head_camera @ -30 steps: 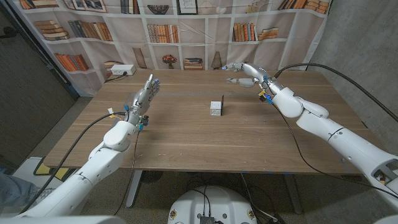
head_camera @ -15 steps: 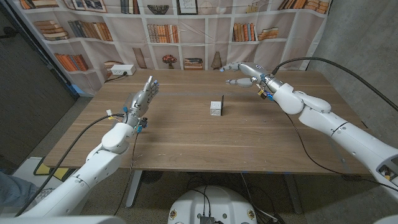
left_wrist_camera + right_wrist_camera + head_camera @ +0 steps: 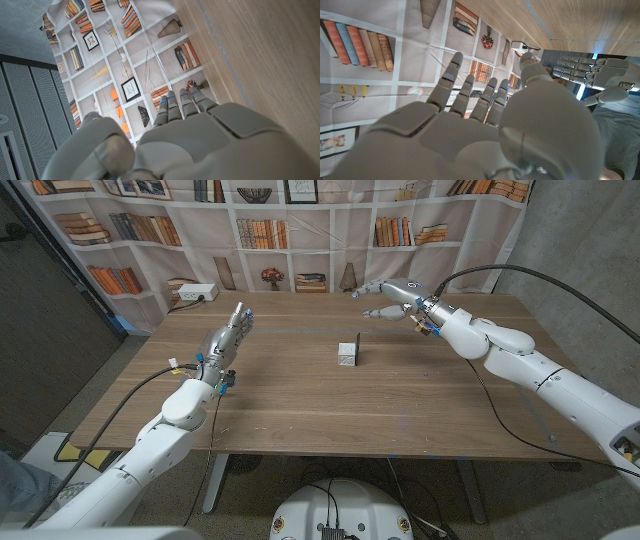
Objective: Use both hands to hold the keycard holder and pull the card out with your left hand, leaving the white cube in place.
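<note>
A white cube (image 3: 346, 353) stands near the table's middle, with a thin dark card (image 3: 358, 348) upright against its right side. My left hand (image 3: 228, 339) hangs over the table's left part, well left of the cube, fingers straight and apart, holding nothing. My right hand (image 3: 391, 297) hovers at the far right, behind and to the right of the cube, fingers spread and empty. My left hand's back (image 3: 200, 135) shows in the left wrist view with fingers (image 3: 175, 106) extended. My right hand (image 3: 470, 120) in its own wrist view is spread too, and my left hand (image 3: 580, 67) shows beyond it.
The wooden table (image 3: 330, 405) runs wide around the cube. A bookshelf-printed backdrop (image 3: 280, 230) hangs behind the far edge. A white power strip (image 3: 197, 294) lies at the far left corner. Cables trail from both arms.
My right hand has drifted slightly left along the far edge, toward the cube's side. My left hand and the cube with the card have stayed put.
</note>
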Motion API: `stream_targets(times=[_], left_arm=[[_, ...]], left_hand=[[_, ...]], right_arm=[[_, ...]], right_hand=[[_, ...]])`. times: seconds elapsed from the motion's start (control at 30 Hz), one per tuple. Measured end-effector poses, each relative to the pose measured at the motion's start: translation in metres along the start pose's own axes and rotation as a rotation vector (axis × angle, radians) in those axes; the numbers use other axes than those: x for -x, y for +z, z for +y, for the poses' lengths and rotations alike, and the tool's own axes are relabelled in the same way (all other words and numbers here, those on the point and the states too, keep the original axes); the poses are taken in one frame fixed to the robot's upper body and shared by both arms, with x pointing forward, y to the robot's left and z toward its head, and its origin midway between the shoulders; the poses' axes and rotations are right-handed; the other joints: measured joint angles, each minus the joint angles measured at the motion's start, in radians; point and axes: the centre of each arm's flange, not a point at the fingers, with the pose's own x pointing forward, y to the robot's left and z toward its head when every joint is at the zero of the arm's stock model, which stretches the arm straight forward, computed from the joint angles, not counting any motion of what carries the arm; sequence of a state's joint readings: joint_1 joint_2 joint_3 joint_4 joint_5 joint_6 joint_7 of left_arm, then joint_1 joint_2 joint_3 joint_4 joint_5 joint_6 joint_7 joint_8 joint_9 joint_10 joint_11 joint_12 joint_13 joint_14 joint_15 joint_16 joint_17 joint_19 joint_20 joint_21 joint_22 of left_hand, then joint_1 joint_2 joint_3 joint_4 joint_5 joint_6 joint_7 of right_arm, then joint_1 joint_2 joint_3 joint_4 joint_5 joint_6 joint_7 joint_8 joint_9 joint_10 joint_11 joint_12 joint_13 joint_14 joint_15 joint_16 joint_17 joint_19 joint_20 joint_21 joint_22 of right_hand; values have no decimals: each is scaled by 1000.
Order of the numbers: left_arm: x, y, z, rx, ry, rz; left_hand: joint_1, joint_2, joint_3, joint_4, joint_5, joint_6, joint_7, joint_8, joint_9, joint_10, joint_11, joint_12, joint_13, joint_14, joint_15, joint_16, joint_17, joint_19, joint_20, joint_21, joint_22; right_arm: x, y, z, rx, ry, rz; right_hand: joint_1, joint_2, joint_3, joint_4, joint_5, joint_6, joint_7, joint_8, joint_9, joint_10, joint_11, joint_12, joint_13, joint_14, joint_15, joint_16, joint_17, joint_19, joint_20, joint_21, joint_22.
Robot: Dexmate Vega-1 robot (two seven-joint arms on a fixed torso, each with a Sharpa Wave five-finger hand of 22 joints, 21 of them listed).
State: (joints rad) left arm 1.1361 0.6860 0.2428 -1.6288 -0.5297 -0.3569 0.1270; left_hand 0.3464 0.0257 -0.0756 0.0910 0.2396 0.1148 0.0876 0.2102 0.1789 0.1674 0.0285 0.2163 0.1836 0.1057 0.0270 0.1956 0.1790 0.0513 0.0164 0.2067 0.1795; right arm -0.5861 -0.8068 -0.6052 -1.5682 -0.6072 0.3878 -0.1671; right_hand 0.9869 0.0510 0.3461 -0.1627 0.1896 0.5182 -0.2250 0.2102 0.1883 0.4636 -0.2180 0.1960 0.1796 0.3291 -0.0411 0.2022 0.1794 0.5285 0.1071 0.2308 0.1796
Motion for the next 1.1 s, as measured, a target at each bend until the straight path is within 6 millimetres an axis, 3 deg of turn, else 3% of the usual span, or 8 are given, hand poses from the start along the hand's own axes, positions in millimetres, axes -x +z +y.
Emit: stream_targets(times=[0.3, 1.1], left_arm=[[3, 2, -5, -5, 1, 2], [15, 12, -26, -51, 1, 36]], left_hand=[[1, 1, -4, 4, 0, 2, 2, 0, 0, 11, 0, 0, 0, 8, -3, 0, 0, 0, 0, 0, 0], [1, 1, -8, 0, 0, 10, 0, 0, 0, 16, -5, 0, 0, 9, -2, 0, 0, 0, 0, 0, 0]], right_arm=[[-4, 4, -2, 71, 53, -42], [-12, 2, -1, 268, 144, -188]], right_hand=[[13, 2, -15, 10, 0, 17, 6, 0, 0, 52, 1, 9, 0, 42, -2, 6, 0, 11, -11, 0, 0], [-3, -14, -57, 26, 8, 68, 3, 16, 5, 105, -2, 12, 0, 56, 1, 6, 0, 23, -23, -6, 0]])
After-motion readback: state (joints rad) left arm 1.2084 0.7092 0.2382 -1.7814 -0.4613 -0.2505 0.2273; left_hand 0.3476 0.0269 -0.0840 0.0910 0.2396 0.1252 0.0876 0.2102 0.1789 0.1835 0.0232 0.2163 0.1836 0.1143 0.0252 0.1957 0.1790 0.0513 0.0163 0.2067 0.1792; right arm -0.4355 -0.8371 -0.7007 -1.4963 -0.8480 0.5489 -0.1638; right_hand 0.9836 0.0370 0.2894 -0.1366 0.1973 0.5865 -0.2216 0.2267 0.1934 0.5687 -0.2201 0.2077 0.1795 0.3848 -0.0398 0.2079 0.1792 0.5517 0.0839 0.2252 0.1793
